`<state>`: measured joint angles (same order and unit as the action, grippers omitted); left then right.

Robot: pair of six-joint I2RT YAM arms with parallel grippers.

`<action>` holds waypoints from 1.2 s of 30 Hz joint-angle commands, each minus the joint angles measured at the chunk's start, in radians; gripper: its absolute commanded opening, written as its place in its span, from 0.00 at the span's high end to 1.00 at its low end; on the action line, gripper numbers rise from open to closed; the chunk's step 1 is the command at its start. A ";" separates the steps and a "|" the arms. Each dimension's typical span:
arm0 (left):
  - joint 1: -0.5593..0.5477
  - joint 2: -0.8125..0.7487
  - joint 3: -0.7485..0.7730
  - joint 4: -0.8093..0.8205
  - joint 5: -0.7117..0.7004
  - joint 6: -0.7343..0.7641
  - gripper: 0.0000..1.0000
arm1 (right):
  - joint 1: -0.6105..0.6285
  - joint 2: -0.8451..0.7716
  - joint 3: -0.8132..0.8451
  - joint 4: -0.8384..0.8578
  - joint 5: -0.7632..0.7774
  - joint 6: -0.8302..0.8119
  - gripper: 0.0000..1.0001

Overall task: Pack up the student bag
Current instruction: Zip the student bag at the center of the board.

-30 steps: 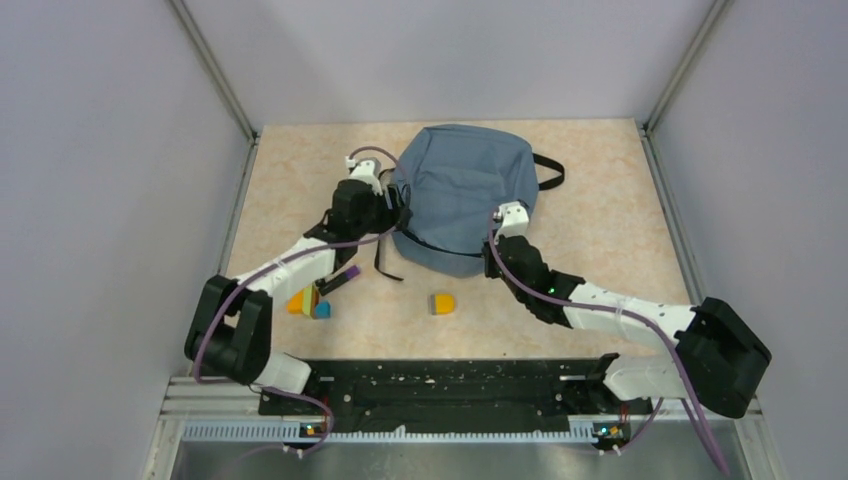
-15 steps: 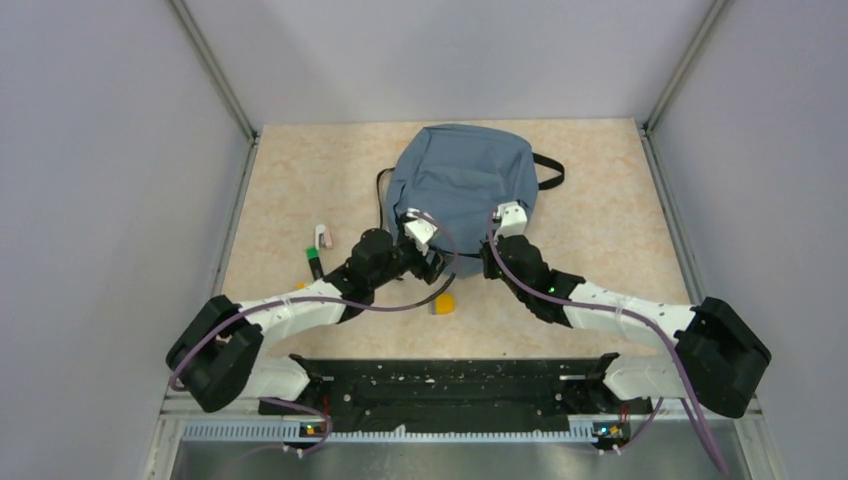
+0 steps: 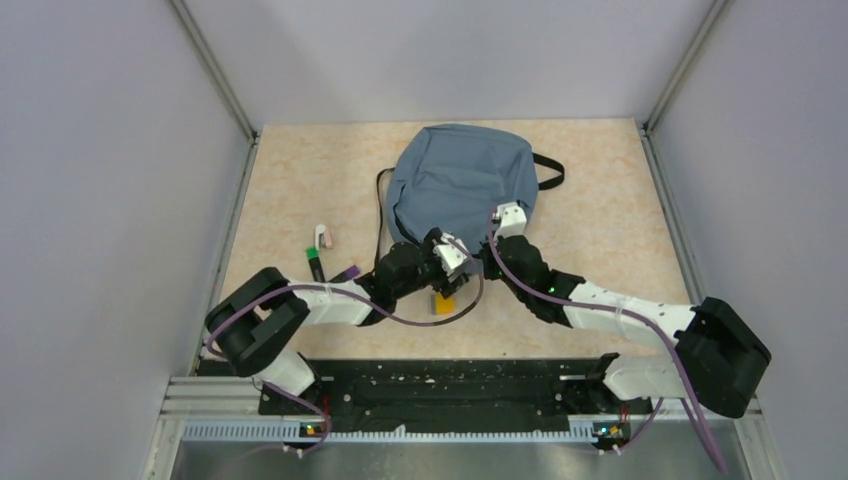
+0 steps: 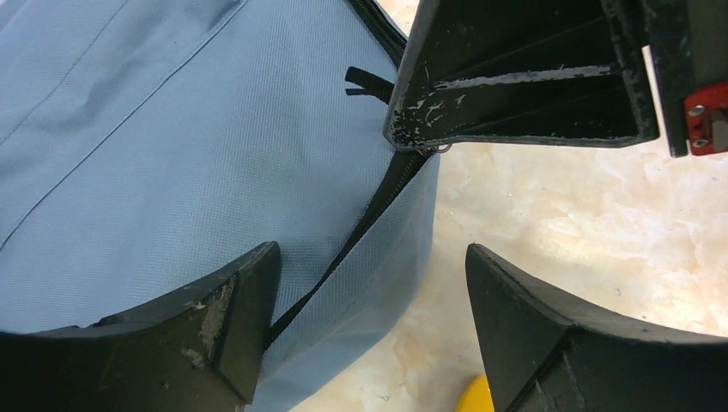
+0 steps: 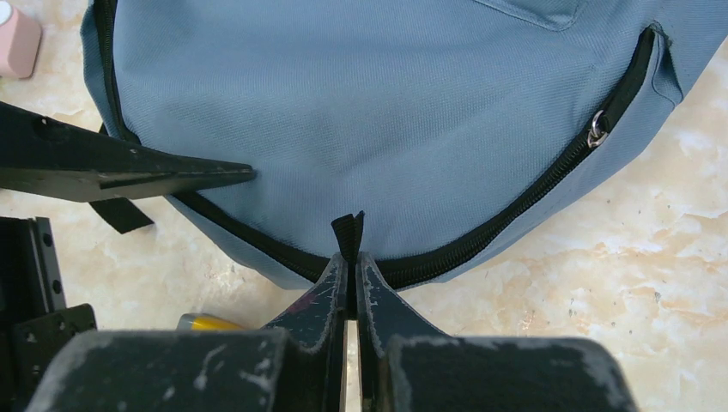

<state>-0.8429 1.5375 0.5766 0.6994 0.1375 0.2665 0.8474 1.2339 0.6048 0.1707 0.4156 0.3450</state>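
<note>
The student bag (image 3: 460, 180) is a blue-grey backpack lying flat at the middle back, zip closed along its near edge. My right gripper (image 3: 493, 250) is at that edge; in the right wrist view it (image 5: 352, 266) is shut on the black zip pull tab (image 5: 348, 230). My left gripper (image 3: 452, 268) is just left of it, open; in the left wrist view (image 4: 373, 287) its jaws straddle the bag's edge (image 4: 172, 129) and the zip line (image 4: 369, 215), holding nothing. The right gripper's finger (image 4: 515, 77) shows above it.
A yellow object (image 3: 443, 304) lies on the table under my left gripper, also in the wrist views (image 4: 476, 396) (image 5: 206, 323). A green marker (image 3: 316, 265), a pink eraser (image 3: 323, 237) and a purple item (image 3: 347, 273) lie left. A black strap (image 3: 548, 170) sticks out right.
My left arm has swung from the bag's left side round to its near edge, beside the right gripper, uncovering the marker and eraser. The right arm and the bag have stayed put.
</note>
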 commanded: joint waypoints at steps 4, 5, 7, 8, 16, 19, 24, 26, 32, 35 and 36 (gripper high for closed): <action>-0.045 0.064 0.061 0.125 -0.105 0.050 0.20 | -0.008 -0.008 0.051 0.013 -0.023 0.017 1.00; -0.050 0.066 0.062 0.128 -0.120 0.052 0.24 | -0.008 -0.008 0.049 0.013 -0.022 0.019 1.00; -0.058 0.067 0.060 0.137 -0.156 0.054 0.38 | -0.009 -0.010 0.047 0.012 -0.019 0.021 1.00; -0.062 0.066 0.059 0.140 -0.176 0.055 0.44 | -0.009 -0.012 0.046 0.011 -0.017 0.023 1.00; -0.086 0.019 0.003 0.153 -0.265 0.052 0.99 | -0.045 -0.031 0.043 -0.027 0.023 0.045 1.00; -0.090 -0.019 -0.031 0.156 -0.284 0.027 1.00 | -0.078 -0.033 0.047 -0.046 0.023 0.051 1.00; -0.091 -0.083 -0.084 0.131 -0.315 -0.020 1.00 | -0.142 -0.024 0.053 -0.059 0.033 0.030 1.00; -0.092 -0.110 -0.109 0.125 -0.317 -0.041 1.00 | -0.172 -0.016 0.054 -0.052 0.029 0.025 1.00; -0.091 -0.200 -0.168 0.084 -0.335 -0.095 1.00 | -0.246 0.035 0.084 -0.032 0.031 -0.003 1.00; -0.091 -0.257 -0.192 0.049 -0.346 -0.108 1.00 | -0.286 0.072 0.106 -0.006 0.021 -0.017 1.00; -0.091 -0.277 -0.193 0.023 -0.351 -0.115 1.00 | -0.301 0.087 0.117 0.001 0.018 -0.023 1.00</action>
<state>-0.9352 1.3529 0.4076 0.7521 -0.1509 0.1993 0.6136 1.2736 0.6590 0.1352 0.3901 0.3710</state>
